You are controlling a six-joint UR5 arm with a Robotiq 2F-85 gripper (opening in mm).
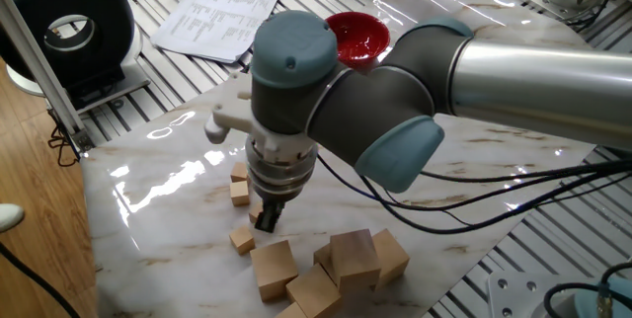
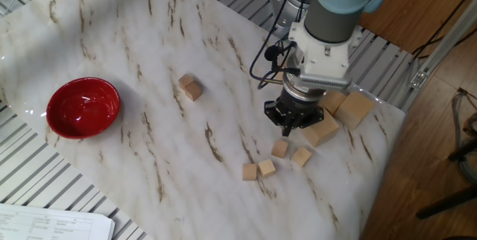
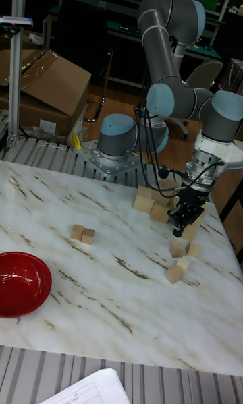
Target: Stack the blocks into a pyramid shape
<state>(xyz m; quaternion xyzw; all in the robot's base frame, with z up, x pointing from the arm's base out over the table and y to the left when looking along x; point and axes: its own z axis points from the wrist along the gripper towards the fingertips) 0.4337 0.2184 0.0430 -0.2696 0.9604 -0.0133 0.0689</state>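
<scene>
Several small tan wood blocks lie loose on the marble table. Two point(image 2: 191, 88) touch each other near the middle, seen also as a pair of blocks point(image 3: 83, 234) in the tall view. The others lie in a loose cluster: one block point(image 2: 279, 148), another point(image 2: 301, 156) and a touching pair point(image 2: 258, 170). My gripper point(image 2: 289, 125) hangs low just above that cluster, with its narrow dark tip point(image 1: 267, 221) over one small block point(image 1: 258, 216) and partly hiding it. The fingers look shut with nothing between them. None of the blocks is stacked.
Several much larger wood cubes point(image 1: 274, 267) point(image 2: 322, 129) sit close behind the gripper near the table edge. A red bowl point(image 2: 83, 107) stands at the far side. Papers point(image 1: 217, 12) lie off the table on the slatted frame.
</scene>
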